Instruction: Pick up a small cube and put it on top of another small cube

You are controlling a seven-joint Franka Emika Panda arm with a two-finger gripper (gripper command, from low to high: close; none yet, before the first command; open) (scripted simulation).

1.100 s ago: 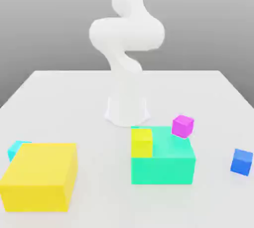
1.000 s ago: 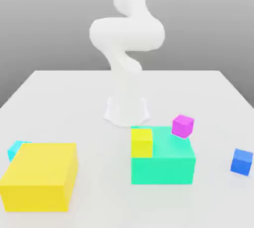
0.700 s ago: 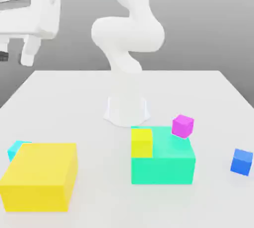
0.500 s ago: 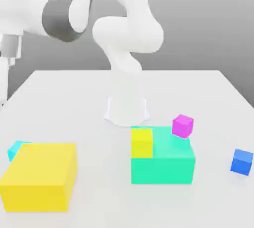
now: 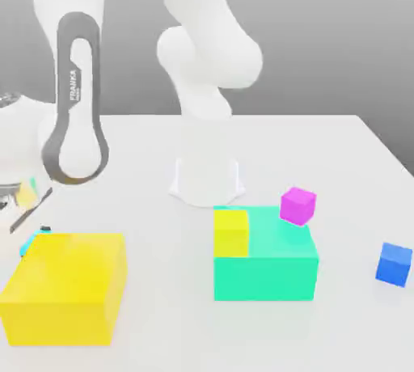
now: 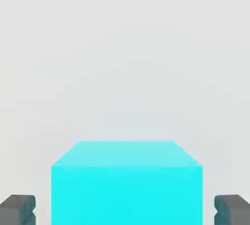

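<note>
The fingertips [image 6: 18,208] stand wide apart, one on each side of the small cyan cube [image 6: 126,182], not yet touching it — nothing is gripped. In the exterior view the gripper [image 5: 24,209] hovers at the far corner of the big yellow block [image 5: 65,288], where the cube seems to sit, mostly hidden. Grasping, lifting and stacking all remain — perhaps onto the small blue cube [image 5: 394,264].

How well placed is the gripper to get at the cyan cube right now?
Likely well placed. In the hand view the cyan cube sits between the two fingers, with a gap on each side and nothing between. The big yellow block stands close beside it, though.
</note>
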